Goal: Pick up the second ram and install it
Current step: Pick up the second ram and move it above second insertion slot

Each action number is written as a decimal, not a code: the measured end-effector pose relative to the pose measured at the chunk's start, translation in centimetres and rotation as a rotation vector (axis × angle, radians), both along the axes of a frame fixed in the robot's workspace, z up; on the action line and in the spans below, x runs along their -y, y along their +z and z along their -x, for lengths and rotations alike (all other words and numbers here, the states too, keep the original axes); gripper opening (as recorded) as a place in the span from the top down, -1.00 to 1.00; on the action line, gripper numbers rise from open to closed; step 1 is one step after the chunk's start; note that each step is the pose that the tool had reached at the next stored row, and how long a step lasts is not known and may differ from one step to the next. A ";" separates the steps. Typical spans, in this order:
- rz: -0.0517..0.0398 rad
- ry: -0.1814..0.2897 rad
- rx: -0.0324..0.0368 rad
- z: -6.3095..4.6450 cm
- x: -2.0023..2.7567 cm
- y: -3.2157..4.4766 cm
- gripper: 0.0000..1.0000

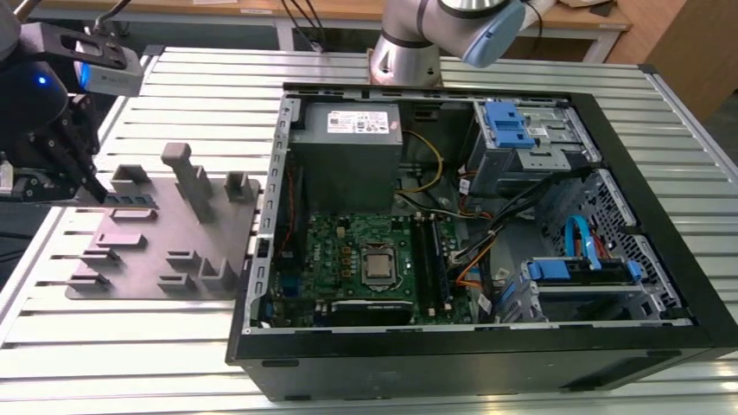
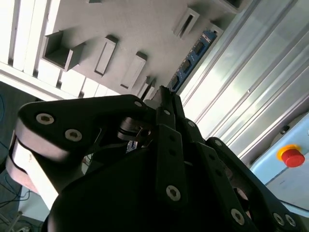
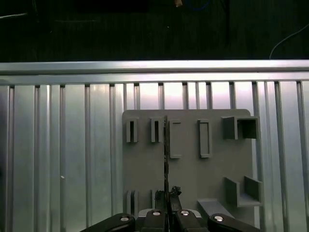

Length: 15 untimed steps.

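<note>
In the exterior view, the gripper (image 1: 90, 192) is hanging over the grey plate (image 1: 150, 251) on the slatted table (image 1: 185, 78), beside the open computer case (image 1: 259, 346). It is holding the memory stick (image 1: 130, 201) above that plate.

In the second wrist view, the gripper (image 2: 161, 94) is pinching the memory stick near its middle.

In the first wrist view, the memory stick (image 3: 165, 150) is showing edge-on between the narrowed fingers (image 3: 175, 193).

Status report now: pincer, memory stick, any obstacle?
Pincer low over grey plate, at middle of memory stick. Stick held on edge above the plate, lifted. No obstacle seen around it.
</note>
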<state>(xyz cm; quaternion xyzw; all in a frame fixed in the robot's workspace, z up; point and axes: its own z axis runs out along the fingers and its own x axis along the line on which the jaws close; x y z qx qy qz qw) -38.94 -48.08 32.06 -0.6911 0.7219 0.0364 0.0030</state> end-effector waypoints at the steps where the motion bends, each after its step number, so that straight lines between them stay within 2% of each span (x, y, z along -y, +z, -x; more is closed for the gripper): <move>1: 0.0000 0.000 0.0000 0.0 0.00 0.18 0.79; 15: 0.0000 0.000 0.0000 0.0 0.00 2.26 0.79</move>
